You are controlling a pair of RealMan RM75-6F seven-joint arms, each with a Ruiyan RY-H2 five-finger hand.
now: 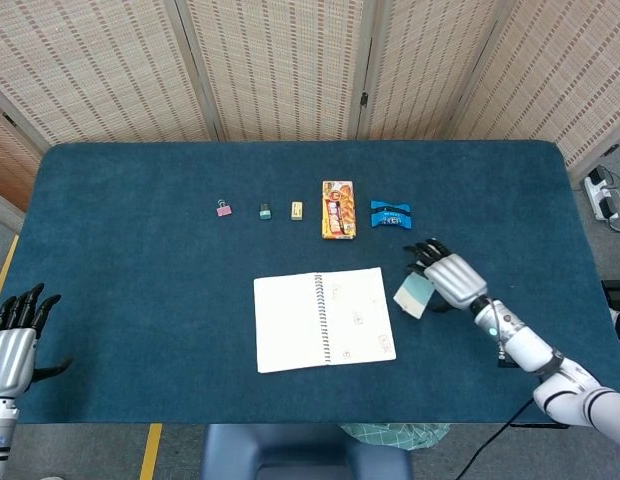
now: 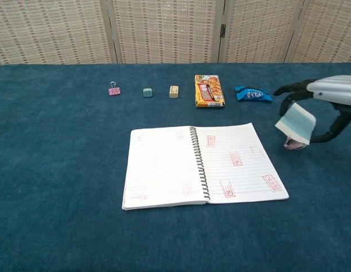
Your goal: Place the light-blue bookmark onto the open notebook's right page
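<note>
An open spiral notebook (image 1: 324, 319) (image 2: 204, 165) lies flat in the middle of the table, its lined right page (image 2: 239, 161) marked with red stamps. My right hand (image 1: 445, 275) (image 2: 325, 102) holds the light-blue bookmark (image 1: 414, 295) (image 2: 296, 123) off the cloth, just to the right of the notebook's right edge. The bookmark's pink tassel (image 2: 294, 144) hangs below it. My left hand (image 1: 14, 338) hovers at the table's front left corner with its fingers spread, holding nothing.
Along the back stand a pink binder clip (image 1: 224, 209), a teal eraser (image 1: 264, 211), a beige eraser (image 1: 297, 210), an orange snack box (image 1: 338, 209) and a blue candy wrapper (image 1: 390, 214). The blue tablecloth (image 1: 140, 280) covers the whole table.
</note>
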